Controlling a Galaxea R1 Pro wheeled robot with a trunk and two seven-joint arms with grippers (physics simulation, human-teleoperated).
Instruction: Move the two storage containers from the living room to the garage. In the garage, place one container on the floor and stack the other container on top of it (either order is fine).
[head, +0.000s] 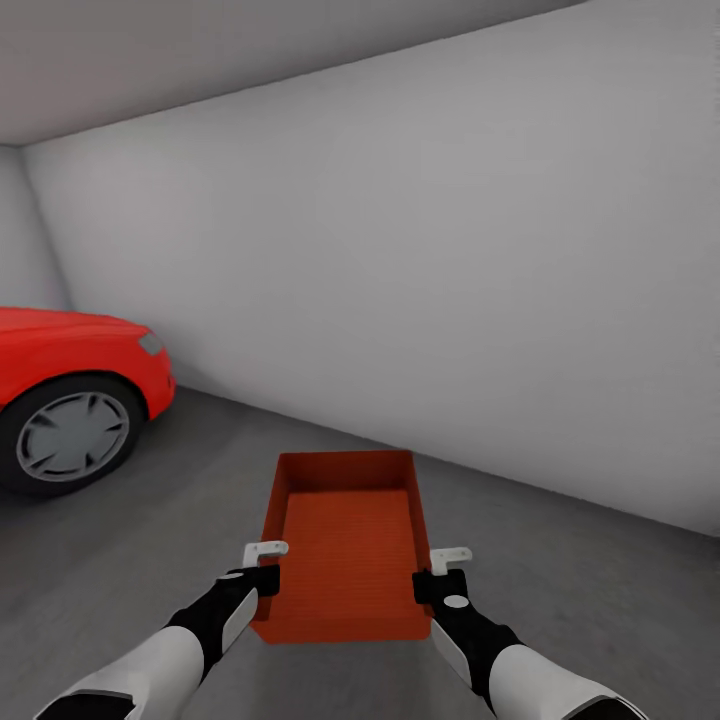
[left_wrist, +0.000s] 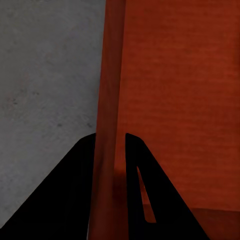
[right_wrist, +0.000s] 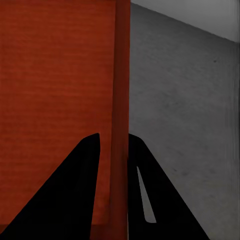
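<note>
Garage floor (head: 560, 600): dark grey mottled concrete, runs to the light grey wall (head: 420, 250). Red car (head: 70, 380) parked on it (front wheel touching) at the far left.

Both arms have white forearms, black wrists, and pale grey-white brackets above each black pincer (head: 268, 580).

**Three cameras, one bin**

The head camera looks forward and down from above both arms, taking in the storage container (head: 345, 540), the grey floor (head: 560, 560), a grey wall (head: 420, 250) and the red car (head: 70, 390) off to the left. Each wrist camera sits close behind its jaws, staring along them at a side wall of the container from very near. All three views share that container and the floor just outside the jaws.
</note>
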